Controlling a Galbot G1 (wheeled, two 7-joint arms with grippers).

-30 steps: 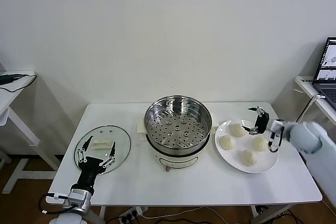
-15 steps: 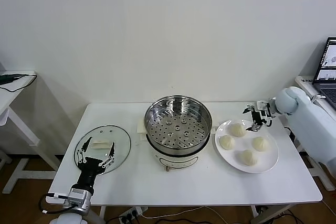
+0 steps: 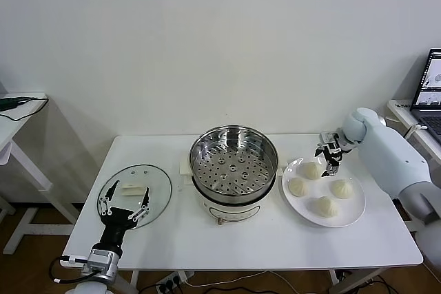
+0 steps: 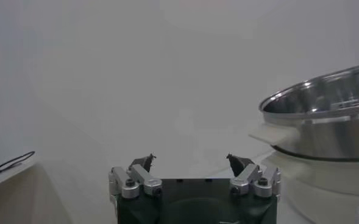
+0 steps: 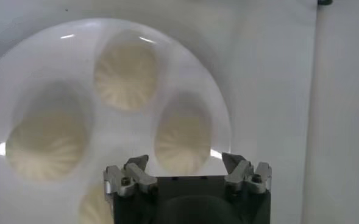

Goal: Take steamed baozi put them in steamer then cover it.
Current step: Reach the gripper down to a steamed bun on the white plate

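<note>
Several pleated off-white steamed baozi [image 3: 311,170] lie on a white plate [image 3: 355,206] at the right of the table. My right gripper [image 3: 329,153] hovers open just above the plate's far edge, beside the farthest baozi. Its wrist view looks down on the baozi [image 5: 182,140], with the right gripper [image 5: 185,164] open above it and nothing between its fingers. The shiny steamer [image 3: 234,163] stands empty at the table's middle on its white base. The glass cover [image 3: 134,191] lies flat at the left. My left gripper [image 3: 124,206] rests open over the cover's near edge; the left wrist view shows the steamer [image 4: 325,122].
The white table [image 3: 275,242] bears everything. A small off-white handle sticks out at the steamer's left side. A laptop [image 3: 431,87] sits on a side desk at the far right, and another side table [image 3: 17,111] stands at the left.
My right arm has swung from the plate's right side round to its far edge, the gripper moving left and staying open. The left gripper has hardly moved.
</note>
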